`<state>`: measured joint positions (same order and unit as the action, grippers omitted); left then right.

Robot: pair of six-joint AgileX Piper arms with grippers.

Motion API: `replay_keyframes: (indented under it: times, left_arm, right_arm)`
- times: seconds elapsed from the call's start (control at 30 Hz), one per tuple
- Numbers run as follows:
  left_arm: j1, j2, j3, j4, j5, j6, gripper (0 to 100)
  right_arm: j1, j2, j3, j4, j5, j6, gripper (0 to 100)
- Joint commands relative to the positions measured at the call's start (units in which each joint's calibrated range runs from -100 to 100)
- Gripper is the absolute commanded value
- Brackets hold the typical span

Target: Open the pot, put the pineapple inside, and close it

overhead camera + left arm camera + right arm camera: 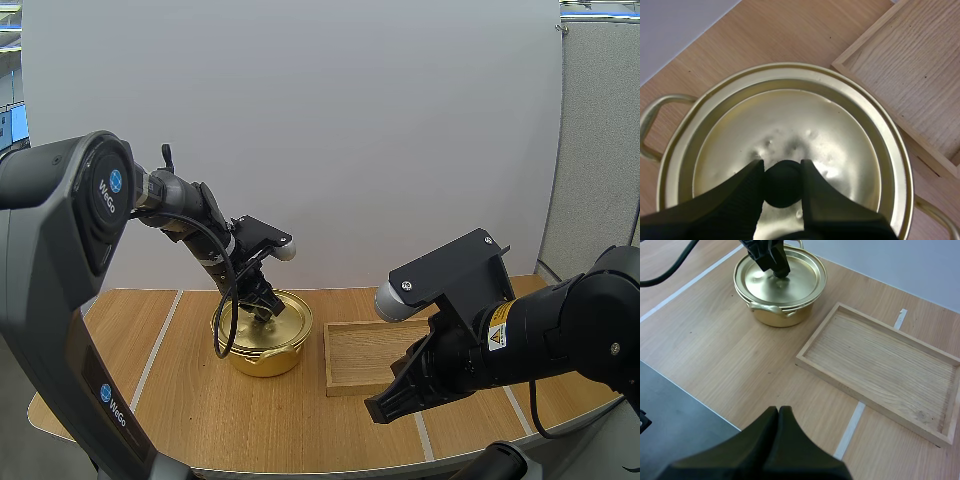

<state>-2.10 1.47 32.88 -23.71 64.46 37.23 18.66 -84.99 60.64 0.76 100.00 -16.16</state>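
My left jaws pinch the knob [782, 182]; the lid [790, 125] sits back on the pot [265, 350]. My right jaws are closed, empty. Opening, loading and closing are done; only letting go of the knob remains.

white "wego" beside a round blue logo [116, 181] stands on the left arm [55, 230] at the shoulder, and again lower down. a yellow warning label [497, 328] with a triangle sign sits on the right arm [570, 340]; its print is unreadable.
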Motion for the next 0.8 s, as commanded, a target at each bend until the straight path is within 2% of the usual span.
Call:
replay_keyframes:
  times: [0.0, 0.13, 0.17, 0.2, 0.23, 0.27, 0.33, 0.37, 0.6, 0.77]
  left_arm:
    - [0.0, 0.9, 0.1, -0.4, -0.1, 0.0, 0]
    - [0.0, 0.9, 0.1, -0.5, 0.3, 0.0, 2]
    - [0.0, 0.9, 0.1, -0.5, 0.3, 0.0, 5]
    - [0.0, 0.9, 0.1, -0.5, 0.8, 0.0, 14]
    - [0.0, 0.8, 0.1, -0.5, 1.6, 0.0, 27]
    - [0.0, 0.8, 0.0, -0.5, 2.7, 0.0, 45]
    - [0.0, 0.2, 0.0, -0.8, 4.8, 0.0, 95]
    - [0.0, -0.3, 0.0, -1.2, 5.0, -0.1, 100]
    - [0.0, -4.9, -1.3, 1.0, 7.4, -2.5, 100]
    - [0.0, -11.2, -3.7, 7.2, 11.0, -5.8, 100]
  right_arm:
    - [-0.2, -0.5, 0.0, -0.3, 0.0, 0.2, 0]
    - [-0.2, -0.5, 0.0, -0.3, 0.0, 0.2, 0]
    - [-0.2, -0.5, 0.0, -0.3, 0.0, 0.2, 0]
    - [-0.2, -0.5, 0.0, -0.3, 0.0, 0.2, 0]
    - [-0.2, -0.5, 0.0, -0.3, 0.0, 0.2, 0]
    - [-0.2, -0.5, 0.0, -0.3, 0.0, 0.2, 0]
    - [-0.2, -0.5, 0.0, -0.3, 0.0, 0.2, 0]
    - [-0.2, -0.5, 0.0, -0.3, 0.0, 0.2, 0]
    - [-0.2, -0.5, 0.0, -0.3, 0.0, 0.2, 0]
    - [-0.2, -0.5, 0.0, -0.3, 0.0, 0.2, 0]
